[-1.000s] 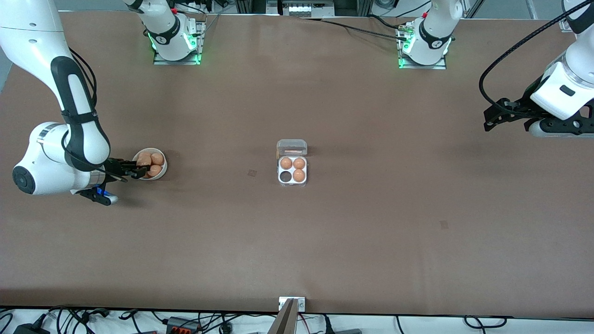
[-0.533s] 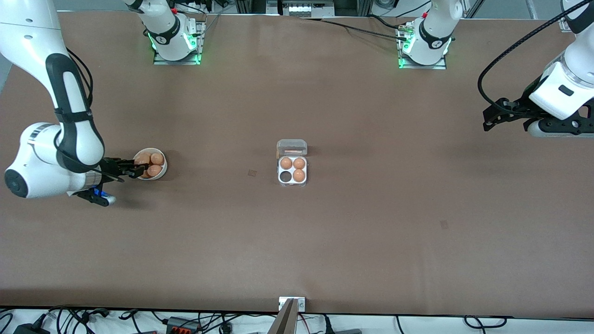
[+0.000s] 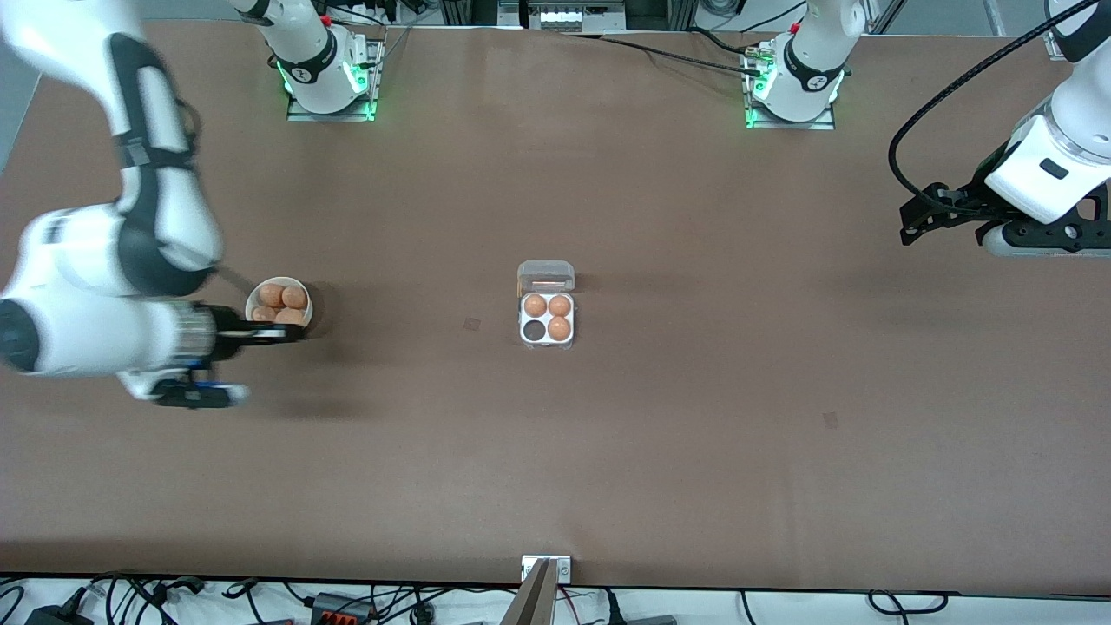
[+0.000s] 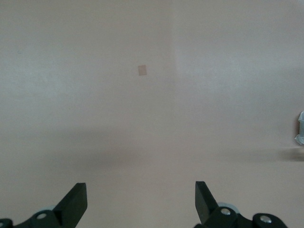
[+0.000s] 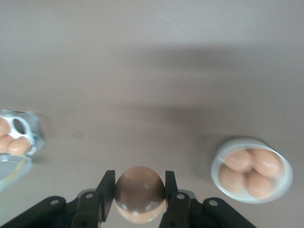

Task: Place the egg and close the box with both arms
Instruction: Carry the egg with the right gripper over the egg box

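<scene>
Holding a brown egg (image 5: 139, 194) between its fingers, my right gripper (image 3: 276, 334) moves high above the bench, away from the round white bowl (image 3: 279, 301) of eggs at the right arm's end of the brown bench (image 3: 694, 434). My left gripper (image 4: 141, 203) waits wide open and empty over its own end. Mid-bench sits the small square clear-plastic egg carton (image 3: 547, 316), lid open, three cells filled, one empty.

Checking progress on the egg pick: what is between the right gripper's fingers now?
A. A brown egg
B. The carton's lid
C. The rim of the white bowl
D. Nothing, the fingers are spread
A: the right wrist view shows the right gripper shut on a brown egg, lifted clear of the white bowl.
</scene>
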Controlling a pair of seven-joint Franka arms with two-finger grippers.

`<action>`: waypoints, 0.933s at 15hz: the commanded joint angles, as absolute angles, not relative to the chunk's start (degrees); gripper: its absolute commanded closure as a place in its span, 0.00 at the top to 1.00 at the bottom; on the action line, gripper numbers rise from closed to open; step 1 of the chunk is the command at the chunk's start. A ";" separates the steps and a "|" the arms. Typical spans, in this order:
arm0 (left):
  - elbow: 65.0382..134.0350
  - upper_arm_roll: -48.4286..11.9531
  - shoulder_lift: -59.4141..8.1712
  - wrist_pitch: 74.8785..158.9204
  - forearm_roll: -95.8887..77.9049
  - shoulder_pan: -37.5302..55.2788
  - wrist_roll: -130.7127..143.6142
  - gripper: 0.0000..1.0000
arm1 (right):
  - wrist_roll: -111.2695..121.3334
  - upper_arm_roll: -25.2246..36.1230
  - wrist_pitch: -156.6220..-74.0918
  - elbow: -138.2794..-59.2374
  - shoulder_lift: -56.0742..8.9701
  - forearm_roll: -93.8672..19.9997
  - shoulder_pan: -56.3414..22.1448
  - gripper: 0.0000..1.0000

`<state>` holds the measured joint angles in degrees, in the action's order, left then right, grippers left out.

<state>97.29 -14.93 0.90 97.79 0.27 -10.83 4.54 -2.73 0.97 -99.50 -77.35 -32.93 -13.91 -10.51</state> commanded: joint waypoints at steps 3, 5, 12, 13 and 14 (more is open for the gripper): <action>95.89 -15.12 0.18 97.47 0.09 -10.81 5.27 1.00 | -3.42 1.85 -110.89 -77.43 -33.75 -13.89 -22.57 0.16; 95.89 -15.12 0.18 97.30 0.09 -10.81 5.27 1.00 | -6.13 1.93 -115.47 -77.78 -34.53 -13.71 -26.17 0.16; 95.89 -15.29 0.26 96.94 0.00 -10.63 5.27 1.00 | -19.41 2.28 -127.51 -77.78 -41.21 -13.62 -35.50 0.16; 95.89 -15.29 0.26 96.94 -0.44 -10.63 5.27 1.00 | -20.03 2.46 -129.18 -77.78 -42.26 -13.45 -36.46 0.16; 95.89 -15.21 0.26 96.94 -0.53 -10.72 5.27 1.00 | -21.00 2.46 -130.68 -77.87 -42.97 -12.14 -37.08 0.16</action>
<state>97.28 -15.09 0.89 97.77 0.06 -10.78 4.67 -18.63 1.40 -127.71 -78.06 -41.52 -13.55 -35.26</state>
